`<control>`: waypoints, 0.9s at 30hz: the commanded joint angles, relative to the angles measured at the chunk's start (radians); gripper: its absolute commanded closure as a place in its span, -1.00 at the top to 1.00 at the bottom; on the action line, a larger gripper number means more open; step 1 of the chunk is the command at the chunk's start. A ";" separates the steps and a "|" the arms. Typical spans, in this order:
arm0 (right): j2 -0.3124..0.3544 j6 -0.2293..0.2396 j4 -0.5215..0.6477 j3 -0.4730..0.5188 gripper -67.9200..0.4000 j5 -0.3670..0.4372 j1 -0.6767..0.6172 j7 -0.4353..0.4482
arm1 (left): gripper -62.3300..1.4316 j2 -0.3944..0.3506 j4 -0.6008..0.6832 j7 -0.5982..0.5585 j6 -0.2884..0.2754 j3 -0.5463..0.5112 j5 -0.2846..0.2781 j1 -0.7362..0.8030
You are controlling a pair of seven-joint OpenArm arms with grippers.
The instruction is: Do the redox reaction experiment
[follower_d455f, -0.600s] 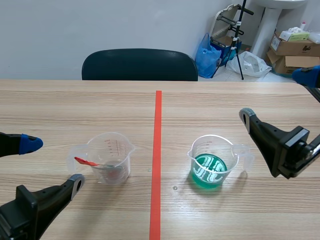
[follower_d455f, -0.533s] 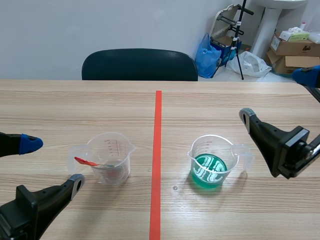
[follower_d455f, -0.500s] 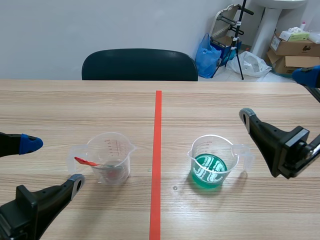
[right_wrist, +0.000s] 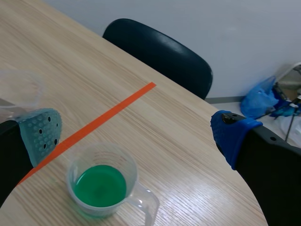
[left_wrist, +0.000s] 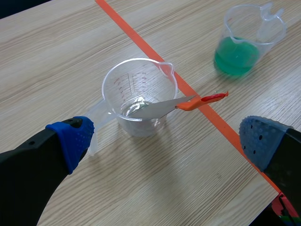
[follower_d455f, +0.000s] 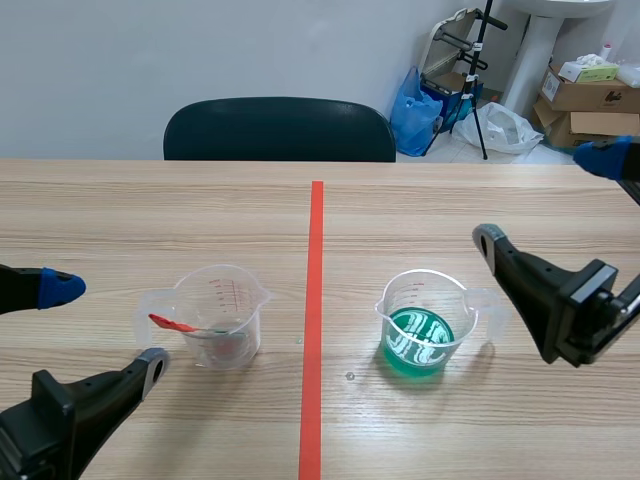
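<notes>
A clear measuring cup (follower_d455f: 214, 314) (left_wrist: 139, 95) stands left of the orange tape line, holding a metal strip with an orange-red handle (follower_d455f: 172, 323) (left_wrist: 202, 100) that leans over its rim. A second clear cup (follower_d455f: 428, 322) (left_wrist: 244, 40) (right_wrist: 105, 185) with green liquid stands right of the line. My left gripper (follower_d455f: 98, 325) (left_wrist: 167, 141) is open, hovering near the front left of the first cup. My right gripper (follower_d455f: 545, 195) (right_wrist: 134, 136) is open too, to the right of and above the green cup's handle. Neither holds anything.
A dark chair (follower_d455f: 279, 129) (right_wrist: 160, 52) stands at the table's far edge. Behind it on the floor are a blue bag (follower_d455f: 414, 108), a stand and cardboard boxes (follower_d455f: 590, 95). The table top runs well past the green cup to the right.
My right gripper has shifted slightly left toward the green cup. The left arm and both cups stay where they were.
</notes>
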 commanded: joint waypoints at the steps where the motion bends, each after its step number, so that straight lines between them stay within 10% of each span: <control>1: 0.013 0.001 0.016 0.003 1.00 0.015 0.001 0.010 | 1.00 0.002 0.016 -0.017 -0.001 0.003 -0.006 0.007; 27: 0.014 0.050 0.013 -0.208 1.00 -0.056 0.155 -0.061 | 1.00 -0.005 0.016 -0.018 0.012 0.002 0.007 0.018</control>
